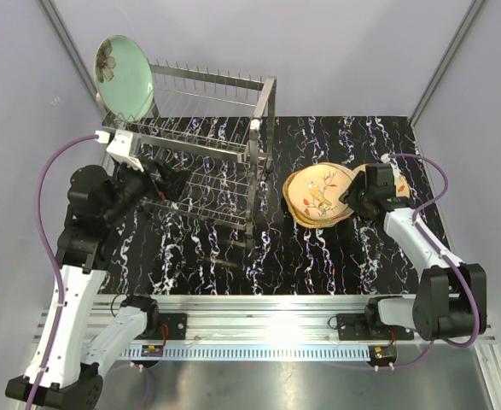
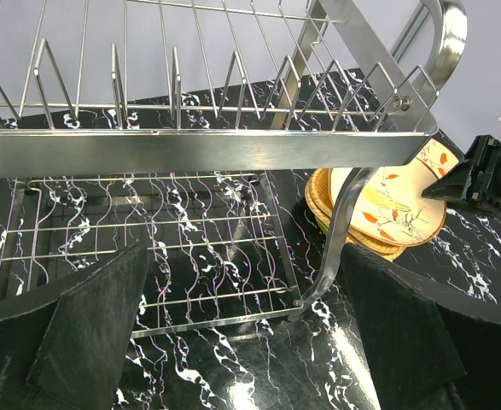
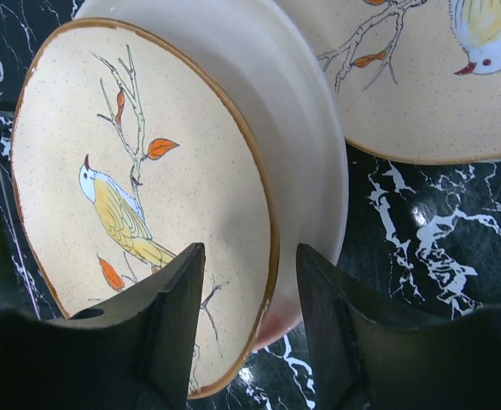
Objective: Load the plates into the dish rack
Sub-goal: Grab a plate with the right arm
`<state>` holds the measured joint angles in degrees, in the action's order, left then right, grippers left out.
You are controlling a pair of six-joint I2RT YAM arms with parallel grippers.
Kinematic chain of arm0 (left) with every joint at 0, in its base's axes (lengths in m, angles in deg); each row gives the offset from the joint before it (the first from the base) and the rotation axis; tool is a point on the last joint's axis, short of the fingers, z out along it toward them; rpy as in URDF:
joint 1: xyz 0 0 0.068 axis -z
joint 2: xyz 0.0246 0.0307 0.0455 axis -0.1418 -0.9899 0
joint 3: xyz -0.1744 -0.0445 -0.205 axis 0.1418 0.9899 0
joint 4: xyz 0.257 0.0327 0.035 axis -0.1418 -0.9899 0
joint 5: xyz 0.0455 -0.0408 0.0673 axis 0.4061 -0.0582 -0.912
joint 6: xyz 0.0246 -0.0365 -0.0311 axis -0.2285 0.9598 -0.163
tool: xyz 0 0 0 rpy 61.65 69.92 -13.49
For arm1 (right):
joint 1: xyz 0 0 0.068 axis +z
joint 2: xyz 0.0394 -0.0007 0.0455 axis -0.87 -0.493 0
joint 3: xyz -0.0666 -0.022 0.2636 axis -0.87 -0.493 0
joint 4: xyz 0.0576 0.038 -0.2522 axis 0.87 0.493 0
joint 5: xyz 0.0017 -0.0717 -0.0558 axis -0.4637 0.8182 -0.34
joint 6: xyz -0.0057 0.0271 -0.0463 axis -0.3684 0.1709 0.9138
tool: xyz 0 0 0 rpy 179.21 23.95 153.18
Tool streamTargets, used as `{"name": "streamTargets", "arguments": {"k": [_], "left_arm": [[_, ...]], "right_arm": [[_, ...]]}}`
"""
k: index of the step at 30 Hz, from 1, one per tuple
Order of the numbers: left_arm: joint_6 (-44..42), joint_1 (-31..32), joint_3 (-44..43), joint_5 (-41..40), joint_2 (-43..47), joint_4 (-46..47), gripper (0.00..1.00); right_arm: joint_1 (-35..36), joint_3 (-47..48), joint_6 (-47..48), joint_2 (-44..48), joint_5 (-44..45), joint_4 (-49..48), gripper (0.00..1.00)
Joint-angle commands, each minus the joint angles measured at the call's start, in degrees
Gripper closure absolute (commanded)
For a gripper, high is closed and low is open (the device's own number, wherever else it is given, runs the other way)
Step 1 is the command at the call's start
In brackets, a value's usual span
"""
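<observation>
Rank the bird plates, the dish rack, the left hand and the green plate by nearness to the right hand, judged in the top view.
1. bird plates: directly at the right hand, on the table's right side.
2. dish rack: its end post stands mid-table.
3. left hand: at the rack's lower tier.
4. green plate: upright at the rack's far-left end.

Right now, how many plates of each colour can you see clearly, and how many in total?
Mint-green flower plate: 1
Beige bird plates: 2, the stack's tilted top plate between the jaws of the right pincer and the separate plate to the right of the stack
Total: 3. The plates lower in the stack are too hidden to count.
</observation>
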<state>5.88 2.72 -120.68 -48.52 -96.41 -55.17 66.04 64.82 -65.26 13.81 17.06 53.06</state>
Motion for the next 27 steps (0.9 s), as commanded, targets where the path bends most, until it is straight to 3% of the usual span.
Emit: {"name": "streamTargets", "arguments": {"k": [1,9,12,14,22,27], "left_arm": [[-0.81,0.46,-0.02,-0.66,0.12,2.67,0.01],[-0.99,0.55,-0.02,-0.75,0.30,2.23,0.01],[-0.81,0.55,-0.28,-1.19,0.30,1.88,0.01],[-0.64,0.55,-0.72,-1.80,0.21,0.83,0.01],[1.91,0.55,-0.64,0.04,-0.23,-1.99,0.01],[6.39,0.55,1.65,1.97,0.30,-2.08,0.01]], "right_arm": [[-0.66,0.17,-0.76,-1.06,-0.15,-3.69,0.46],[-1.01,-0.53,-1.64,-2.90,0.64,-5.54,0.50],[-1.10,-1.06,-1.82,-3.08,0.12,-6.24,0.65],[-1.19,-1.06,-1.90,-2.82,0.03,-6.33,0.69],[-1.54,0.08,-1.64,0.25,0.73,-4.31,1.00],[-1.80,0.61,-2.52,2.89,-0.41,-2.99,1.00]]}}
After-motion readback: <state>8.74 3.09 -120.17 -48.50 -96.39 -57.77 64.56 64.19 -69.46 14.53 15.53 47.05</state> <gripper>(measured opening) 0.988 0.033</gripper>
